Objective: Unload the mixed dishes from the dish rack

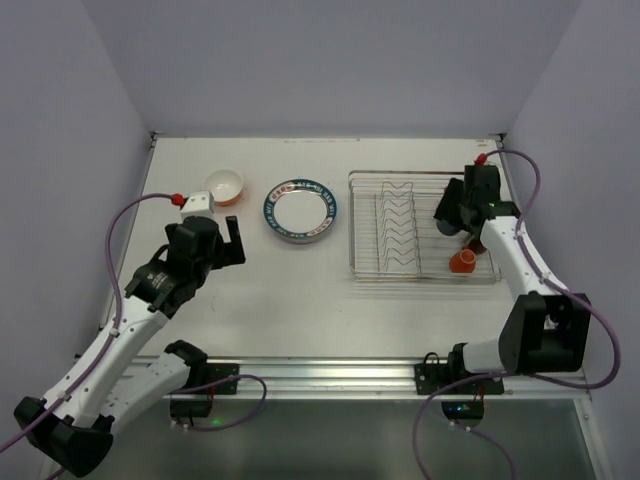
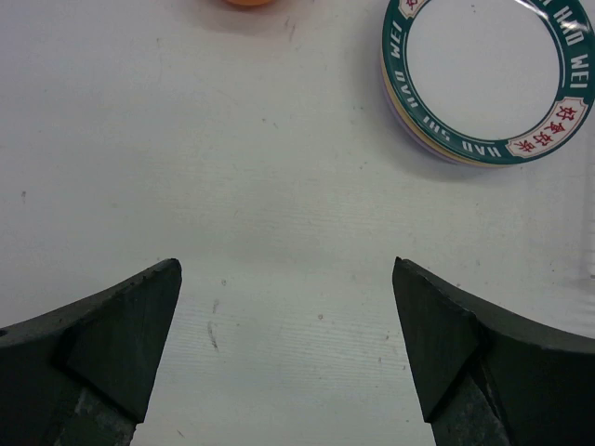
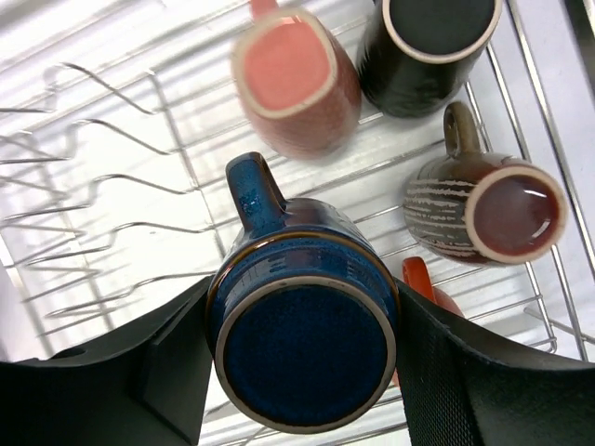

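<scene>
The silver wire dish rack point(image 1: 400, 228) stands at the right. My right gripper point(image 1: 450, 218) is over its right part, shut on a dark blue mug point(image 3: 302, 325) with the mug's base toward the camera and a finger on each side. Around it in the rack are a pink mug point(image 3: 296, 79), a black mug point(image 3: 432, 51), a brown striped mug point(image 3: 483, 209) and an orange mug point(image 1: 463, 262). A stack of plates topped by a dark-rimmed white plate point(image 1: 300, 211) and the orange bowl point(image 1: 224, 186) sit on the table left of the rack. My left gripper point(image 1: 232, 240) is open and empty over bare table.
The rack's zigzag dividers point(image 3: 112, 167) hold no plates. In the left wrist view the plate stack point(image 2: 488, 74) lies ahead to the right and the bowl's edge point(image 2: 249, 3) is at the top. Walls close in the table at the back and both sides.
</scene>
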{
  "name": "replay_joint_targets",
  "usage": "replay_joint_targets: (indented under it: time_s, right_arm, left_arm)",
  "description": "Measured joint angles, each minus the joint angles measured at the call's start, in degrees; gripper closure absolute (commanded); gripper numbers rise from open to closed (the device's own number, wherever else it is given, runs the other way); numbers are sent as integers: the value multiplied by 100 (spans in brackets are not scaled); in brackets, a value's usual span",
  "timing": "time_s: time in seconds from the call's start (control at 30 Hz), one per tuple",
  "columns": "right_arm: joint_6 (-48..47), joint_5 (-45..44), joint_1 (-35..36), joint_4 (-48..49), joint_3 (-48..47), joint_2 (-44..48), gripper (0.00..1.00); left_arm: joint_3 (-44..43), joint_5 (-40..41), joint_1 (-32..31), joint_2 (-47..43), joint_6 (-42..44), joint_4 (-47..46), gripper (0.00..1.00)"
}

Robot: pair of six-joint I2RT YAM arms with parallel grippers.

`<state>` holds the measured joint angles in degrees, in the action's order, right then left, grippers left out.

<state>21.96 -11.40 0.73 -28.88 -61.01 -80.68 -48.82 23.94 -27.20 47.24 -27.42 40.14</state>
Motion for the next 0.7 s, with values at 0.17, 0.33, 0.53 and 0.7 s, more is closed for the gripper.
replay_joint_targets:
  time_s: [0.17,0.33,0.53,0.7]
  right_arm:
    - [0,601,9,20,70,992,92]
    - [356,2850,125,868,715,2295,98]
    - [1482,4826,1082,2887,1604,3001,100]
    - [2629,5318,1698,4798,2481,3211,100]
  left_arm:
    - [-2,-85,0,-240,4,-9,0]
    - [50,-1405,-2,-474,-221,-472,0]
    - [1591,-4339,-59,-494,-1639,-4680,0]
    - [2100,-5167,-192,254,-2769,-7018,0]
